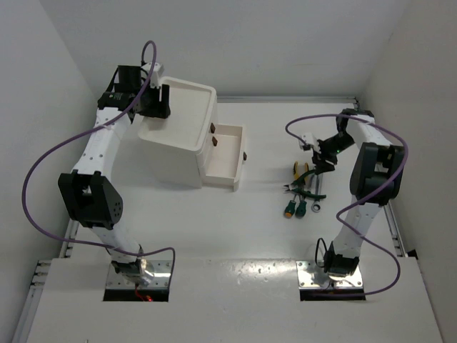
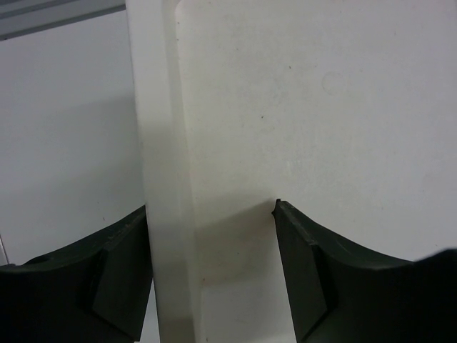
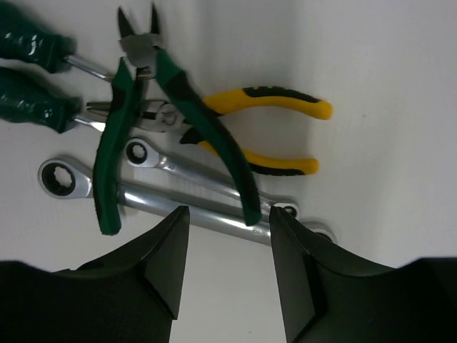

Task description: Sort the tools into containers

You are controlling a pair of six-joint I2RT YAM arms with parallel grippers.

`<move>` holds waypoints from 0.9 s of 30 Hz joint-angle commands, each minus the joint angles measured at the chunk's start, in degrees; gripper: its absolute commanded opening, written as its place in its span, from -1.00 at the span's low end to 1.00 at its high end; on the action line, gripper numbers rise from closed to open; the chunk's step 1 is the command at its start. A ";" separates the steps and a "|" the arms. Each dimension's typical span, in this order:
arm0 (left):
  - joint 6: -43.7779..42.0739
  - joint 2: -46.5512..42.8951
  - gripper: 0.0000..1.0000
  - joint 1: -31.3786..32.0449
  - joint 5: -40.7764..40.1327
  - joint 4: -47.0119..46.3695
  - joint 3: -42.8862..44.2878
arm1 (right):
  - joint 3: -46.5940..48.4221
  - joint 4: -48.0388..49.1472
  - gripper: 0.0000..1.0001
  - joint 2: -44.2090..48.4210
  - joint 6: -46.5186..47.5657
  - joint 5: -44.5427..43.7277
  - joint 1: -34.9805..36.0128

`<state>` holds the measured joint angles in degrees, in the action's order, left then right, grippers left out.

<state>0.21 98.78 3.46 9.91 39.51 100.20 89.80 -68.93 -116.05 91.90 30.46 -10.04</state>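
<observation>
Right wrist view | right gripper (image 3: 229,211) jaws half-parted, empty, above silver wrenches (image 3: 164,201) crossed by green-handled cutters (image 3: 111,171) | pile on surface (image 1: 264,236), 3 o'clock of container (image 1: 175,161) | likely best: lift cutters first, one handle | left gripper (image 2: 211,206) jaws parted astride tray rim (image 2: 161,143)

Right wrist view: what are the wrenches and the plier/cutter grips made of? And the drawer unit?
Wrenches: metal, likely chrome-plated steel; bright silver with sharp highlights. Yellow pliers grips: look like soft plastic or rubber sleeves, smooth and semi-gloss. Green cutter grips: same kind of sleeve, apparently. Drawer unit: white plastic by its look, smooth with rounded moulded edges.
</observation>
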 commanded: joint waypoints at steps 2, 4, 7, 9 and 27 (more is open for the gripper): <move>-0.56 0.71 0.37 2.60 3.97 5.32 -1.50 | -1.73 -3.76 -0.01 1.09 11.89 -1.72 -0.42; -0.56 0.71 0.37 2.60 3.97 5.32 -2.02 | -2.78 -2.01 -0.01 0.47 12.52 -1.72 -0.42; -0.56 0.71 0.37 2.60 3.97 5.32 -2.03 | -3.31 -0.77 -0.01 -0.14 12.52 -1.72 0.11; -0.56 0.71 0.37 2.60 3.97 5.84 -2.03 | -3.31 0.63 -0.01 -1.19 12.52 -1.72 0.11; -0.03 1.76 0.37 2.60 3.45 5.85 -2.03 | -3.31 5.89 -0.24 -4.62 9.18 -2.24 2.30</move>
<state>0.25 98.78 3.46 9.85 39.55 100.20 85.97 -64.73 -120.07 101.27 27.16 -8.60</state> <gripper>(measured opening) 0.687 0.394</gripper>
